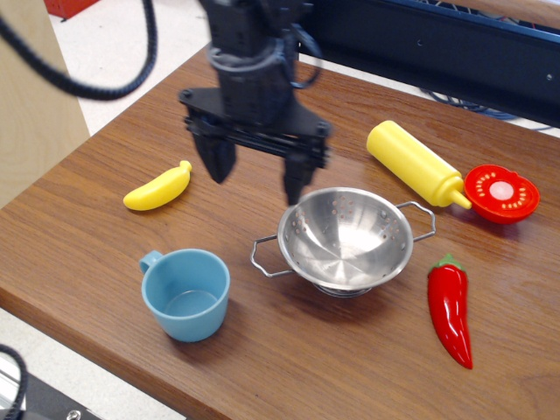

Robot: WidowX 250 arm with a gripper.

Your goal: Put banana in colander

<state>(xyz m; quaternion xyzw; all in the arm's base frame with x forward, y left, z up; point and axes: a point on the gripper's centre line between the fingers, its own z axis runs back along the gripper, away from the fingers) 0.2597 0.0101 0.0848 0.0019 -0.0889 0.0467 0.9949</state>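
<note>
The small yellow banana (158, 186) lies on the wooden table (105, 254) at the left. The shiny steel colander (345, 239) stands upright at the middle right and holds nothing. My gripper (256, 178) is open and empty, fingers pointing down, hovering between the two. Its left finger is just right of the banana's stem tip and its right finger is above the colander's upper left rim. It touches neither.
A light blue cup (185, 293) stands in front of the banana, near the table's front edge. A yellow squeeze bottle (414, 164), a red tomato slice (501, 193) and a red chili pepper (451, 308) lie to the right of the colander.
</note>
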